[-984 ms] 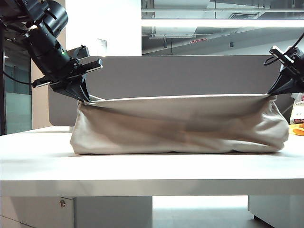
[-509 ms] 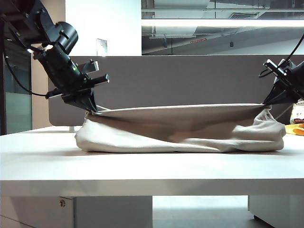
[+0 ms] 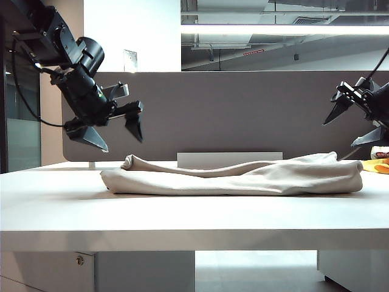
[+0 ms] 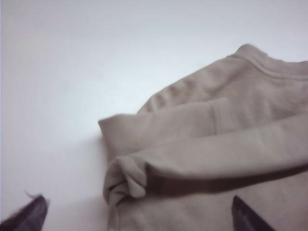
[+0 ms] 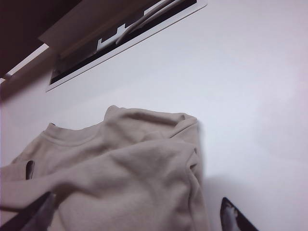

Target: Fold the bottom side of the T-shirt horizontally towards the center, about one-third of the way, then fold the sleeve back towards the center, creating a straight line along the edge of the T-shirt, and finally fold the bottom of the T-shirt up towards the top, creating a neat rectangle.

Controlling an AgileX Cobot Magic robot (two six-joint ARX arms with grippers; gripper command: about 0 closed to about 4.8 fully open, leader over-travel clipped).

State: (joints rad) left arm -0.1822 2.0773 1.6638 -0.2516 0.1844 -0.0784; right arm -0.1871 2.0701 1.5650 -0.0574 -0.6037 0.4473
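Both grippers, left (image 3: 117, 132) and right (image 3: 352, 125), hang open and empty above the T-shirt (image 3: 243, 176); its rumpled left-end roll could spoil a neat rectangle.

T-shirt (image 3: 243, 177) — plain beige, no print. Counter (image 3: 182, 219) — white. Left claw (image 3: 115, 131) and right claw (image 3: 358, 125) — black. Partition (image 3: 243, 109) behind — grey. Packet (image 3: 382, 155) at the edge — yellow-and-white.

- The beige cotton-like T-shirt (image 3: 243, 176) is soft, matt cloth with stitched hems.
- The white table (image 3: 182, 213) looks smooth and faintly glossy.
- The black left gripper (image 3: 115, 134) and right gripper (image 3: 355, 125) look like hard matt plastic.
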